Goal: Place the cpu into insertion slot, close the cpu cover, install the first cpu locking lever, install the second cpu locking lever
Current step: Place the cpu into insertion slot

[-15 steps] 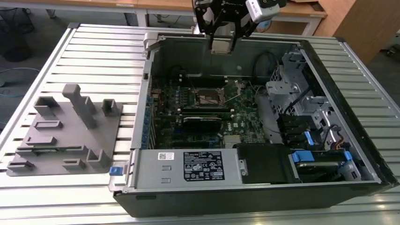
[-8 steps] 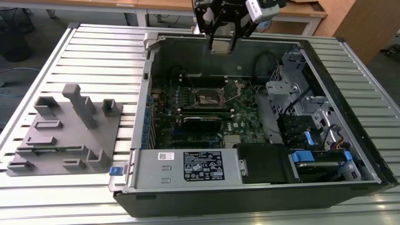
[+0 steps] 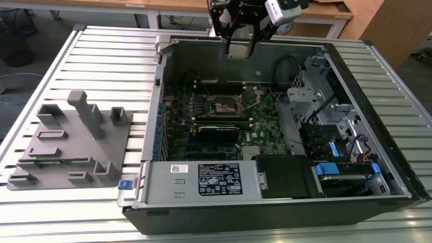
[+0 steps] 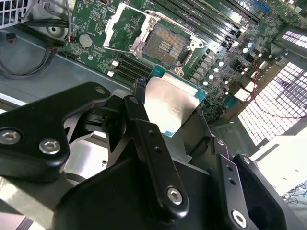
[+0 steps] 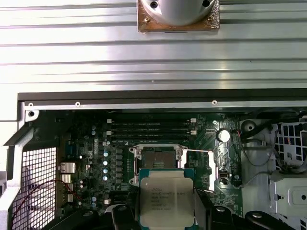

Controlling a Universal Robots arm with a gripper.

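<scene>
Gripping 1 cpu (image 5: 166, 195), 1 pincer (image 3: 240, 47) above 1 empty insertion slot (image 4: 165, 45), 1 cpu cover (image 4: 112, 23) raised.

The arm's gripper (image 3: 239, 50) hangs near the top of the exterior view, with its black body uppermost and its fingers pointing down. In both wrist views the two black fingers (image 4: 144, 127) press on opposite edges of the cpu (image 5: 167, 194). They pinch it between them, its metal top facing the first wrist camera.
</scene>
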